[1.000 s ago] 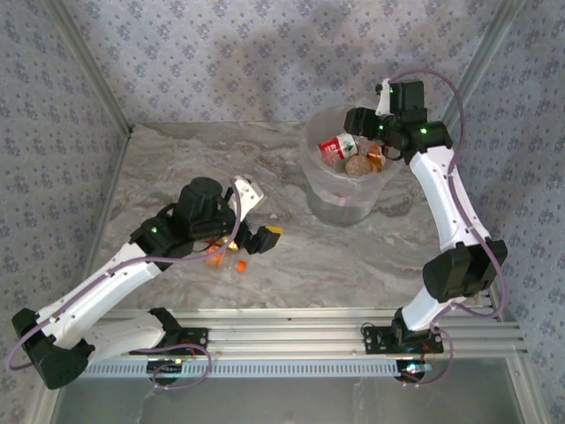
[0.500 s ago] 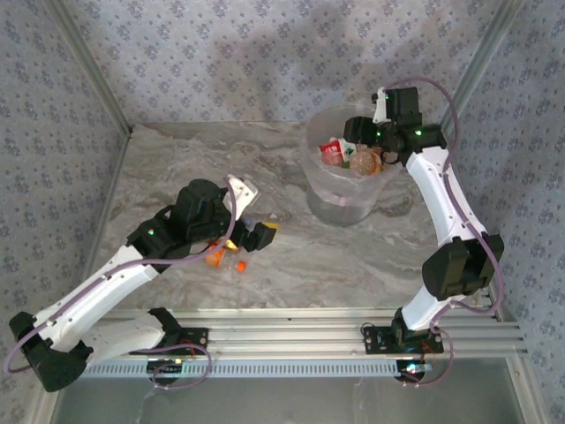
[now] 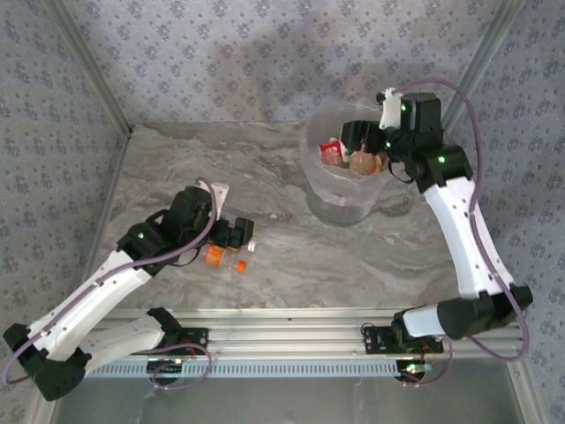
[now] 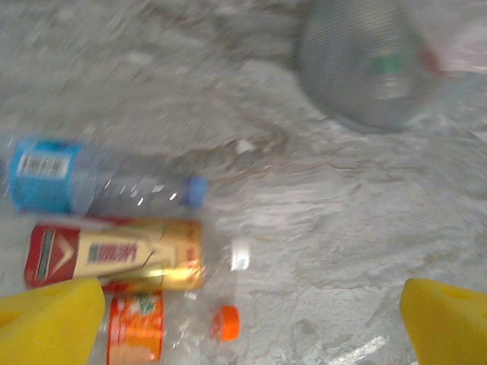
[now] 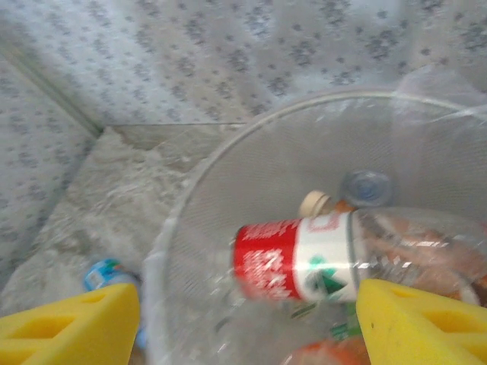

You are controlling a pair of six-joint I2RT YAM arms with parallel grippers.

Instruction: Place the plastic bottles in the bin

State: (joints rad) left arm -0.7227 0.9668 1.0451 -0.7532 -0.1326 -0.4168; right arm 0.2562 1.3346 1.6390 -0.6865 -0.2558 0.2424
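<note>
The bin (image 3: 320, 181) stands at the back right of the table with several plastic bottles in it. My right gripper (image 5: 247, 327) hovers open over its mouth. A red-and-white-labelled bottle (image 5: 297, 258) lies loose inside below it, clear of the left finger. My left gripper (image 4: 243, 334) is open above the table, well above three lying bottles. These are a blue-labelled one (image 4: 76, 182), a red-and-gold-labelled one (image 4: 114, 255) and an orange-labelled one (image 4: 137, 327) with an orange cap (image 4: 225, 322). From above, the left gripper (image 3: 237, 234) sits just beside the orange bottles (image 3: 216, 256).
Patterned walls close the table (image 3: 291, 265) at the back and both sides. An aluminium rail (image 3: 291, 340) runs along the near edge. In the left wrist view the bin (image 4: 373, 68) shows at the upper right, well away from the lying bottles.
My right gripper has widened and the red-labelled bottle has dropped from it into the bin. My left arm has swung left and down over the bottles on the table.
</note>
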